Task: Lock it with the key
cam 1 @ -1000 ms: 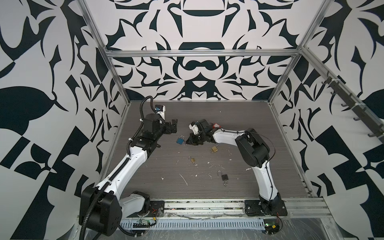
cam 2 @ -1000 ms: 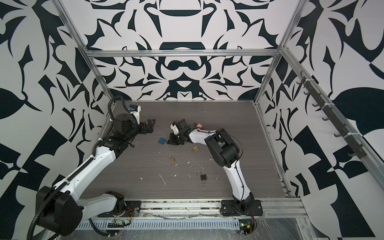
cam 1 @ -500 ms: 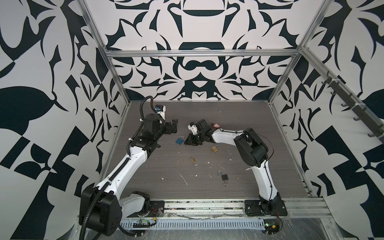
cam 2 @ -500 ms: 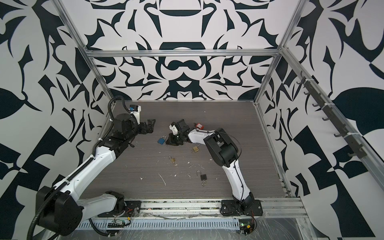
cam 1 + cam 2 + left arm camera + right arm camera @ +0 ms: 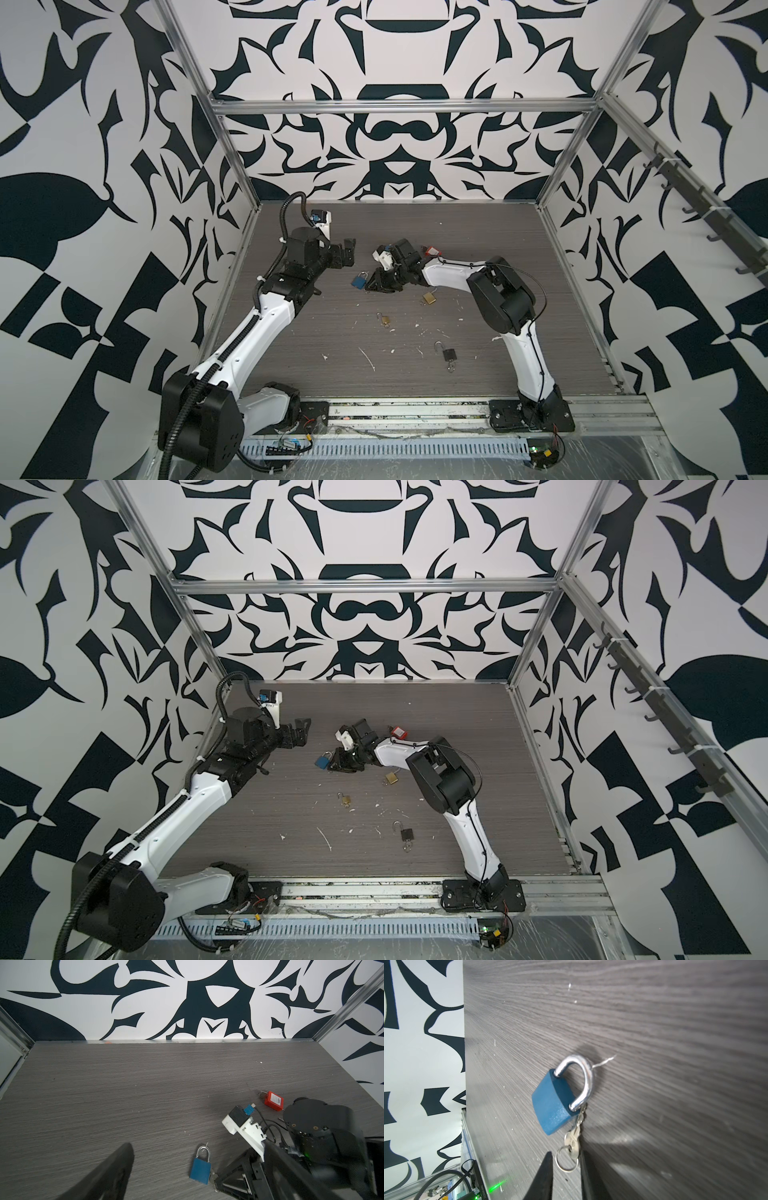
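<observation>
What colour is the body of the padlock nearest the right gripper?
The padlock is blue, clearest in the right wrist view.

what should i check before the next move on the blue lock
1. The shackle sits in the blue padlock at both legs: ok.
2. The key is in the padlock's base: not ok.
3. The right gripper is free of the key: cannot tell; its jaws stand apart around the key head, with one finger very close to it.
4. The left gripper is open and apart from the padlock: ok.
5. The key is turned to the locked position: not ok.
</observation>
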`<state>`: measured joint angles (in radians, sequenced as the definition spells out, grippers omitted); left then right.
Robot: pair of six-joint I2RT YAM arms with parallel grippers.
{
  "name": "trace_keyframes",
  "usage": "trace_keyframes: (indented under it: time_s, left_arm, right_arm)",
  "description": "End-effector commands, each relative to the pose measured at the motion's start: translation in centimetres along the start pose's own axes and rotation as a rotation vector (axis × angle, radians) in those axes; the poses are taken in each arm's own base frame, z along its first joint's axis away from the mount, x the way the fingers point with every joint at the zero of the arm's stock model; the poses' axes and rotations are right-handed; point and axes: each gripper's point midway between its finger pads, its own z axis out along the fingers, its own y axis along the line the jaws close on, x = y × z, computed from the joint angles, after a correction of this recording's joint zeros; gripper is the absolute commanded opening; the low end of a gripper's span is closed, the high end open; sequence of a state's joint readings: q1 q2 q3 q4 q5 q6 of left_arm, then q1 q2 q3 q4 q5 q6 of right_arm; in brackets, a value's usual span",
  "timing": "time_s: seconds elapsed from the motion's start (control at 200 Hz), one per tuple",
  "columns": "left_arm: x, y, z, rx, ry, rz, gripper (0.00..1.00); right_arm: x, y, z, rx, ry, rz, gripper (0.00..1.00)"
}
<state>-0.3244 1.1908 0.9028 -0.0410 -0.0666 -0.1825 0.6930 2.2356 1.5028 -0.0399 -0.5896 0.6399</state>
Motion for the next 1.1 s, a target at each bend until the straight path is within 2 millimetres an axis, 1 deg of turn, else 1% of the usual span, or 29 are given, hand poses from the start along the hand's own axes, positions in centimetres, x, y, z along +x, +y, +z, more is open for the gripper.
trace_keyframes:
  time_s: [0.0,0.085,0.185,0.285,0.425,0.585,0.66,0.75,0.81,0.815,0.825,0.845,0.915,0.98,1.04,1.095]
  left_arm:
    - [-0.5,0.1,0.0,0.002,-0.012,0.004,0.99]
    - [-0.5,0.1,0.0,0.001,-0.013,0.005,0.99]
    - [-0.7,0.2,-0.1,-0.003,-0.019,0.000,0.99]
    - [-1.0,0.4,-0.4,-0.022,-0.032,-0.013,0.99]
    - [-1.5,1.4,-0.8,-0.076,-0.052,-0.047,0.99]
    - [-2.0,1.2,-0.7,-0.075,-0.039,-0.093,0.99]
    - [-2.2,0.3,-0.4,-0.030,-0.010,-0.102,0.99]
    - [-2.5,-1.0,0.2,0.032,0.031,-0.099,0.99]
    - [-3.1,-2.6,0.3,0.116,0.036,-0.068,0.99]
    - [-2.6,-2.6,0.8,0.119,0.053,-0.067,0.99]
    - [-2.3,-2.8,1.2,0.127,0.065,-0.063,0.99]
    - [-2.3,-3.3,1.4,0.151,0.072,-0.049,0.99]
    - [-2.6,-5.3,2.0,0.232,0.077,0.051,0.99]
    - [-2.4,-7.1,2.7,0.294,0.096,0.156,0.99]
    - [-2.1,-8.6,3.4,0.346,0.125,0.240,0.99]
    - [-1.5,-10.1,4.1,0.394,0.163,0.312,0.99]
  right_arm:
    - [-0.5,1.3,0.0,-0.026,0.001,-0.030,0.26]
    - [-0.8,1.7,-0.5,-0.028,-0.012,-0.038,0.27]
    - [-1.6,0.8,-2.3,0.026,-0.062,-0.023,0.30]
    - [-2.8,-0.2,-5.0,0.071,-0.130,-0.009,0.34]
    - [-3.8,-1.2,-8.4,0.128,-0.188,-0.028,0.38]
    - [-5.2,-1.3,-13.8,0.189,-0.303,-0.070,0.42]
    - [-5.5,-1.4,-16.8,0.235,-0.361,-0.100,0.46]
    - [-4.7,-2.7,-19.9,0.338,-0.401,-0.129,0.55]
    - [-4.1,-3.7,-21.9,0.401,-0.430,-0.127,0.63]
    - [-4.1,-3.9,-22.1,0.405,-0.431,-0.125,0.64]
    - [-3.9,-4.1,-22.3,0.412,-0.434,-0.122,0.65]
    - [-3.7,-4.4,-22.9,0.421,-0.445,-0.116,0.66]
    - [-2.7,-5.7,-24.5,0.441,-0.468,-0.080,0.71]
    - [-1.9,-6.8,-25.8,0.453,-0.489,-0.041,0.73]
    - [-1.2,-7.9,-26.5,0.462,-0.497,-0.017,0.76]
    - [-0.8,-8.7,-26.6,0.477,-0.488,-0.007,0.79]
